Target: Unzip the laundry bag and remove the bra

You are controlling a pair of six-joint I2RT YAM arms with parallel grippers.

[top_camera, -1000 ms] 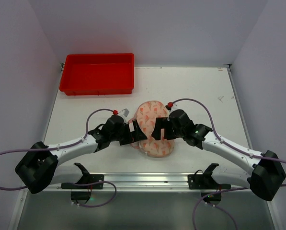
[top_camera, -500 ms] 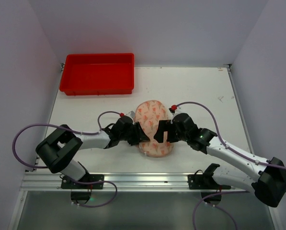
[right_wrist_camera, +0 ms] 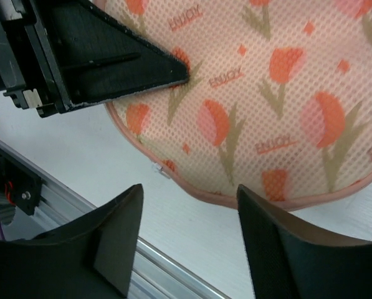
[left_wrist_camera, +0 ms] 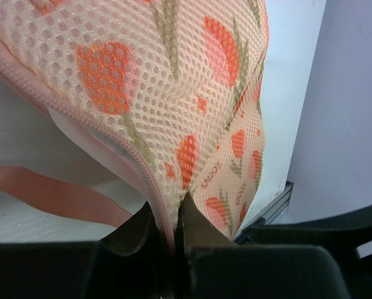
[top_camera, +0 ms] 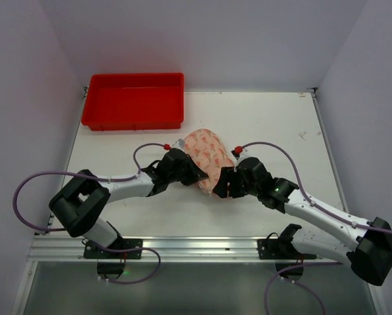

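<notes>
The laundry bag point(top_camera: 205, 152) lay mid-frame on the table point(top_camera: 281, 131) in the top view, below and right of the red tray point(top_camera: 133, 102). The left gripper point(left_wrist_camera: 167, 215) was pinched onto its pink seam at the bottom centre of the left wrist view, beside a loose pink strap point(left_wrist_camera: 48, 193). The right gripper point(right_wrist_camera: 189, 190) hung spread wide over the bag's rim. No bra was visible, only the tulip print on the mesh.
</notes>
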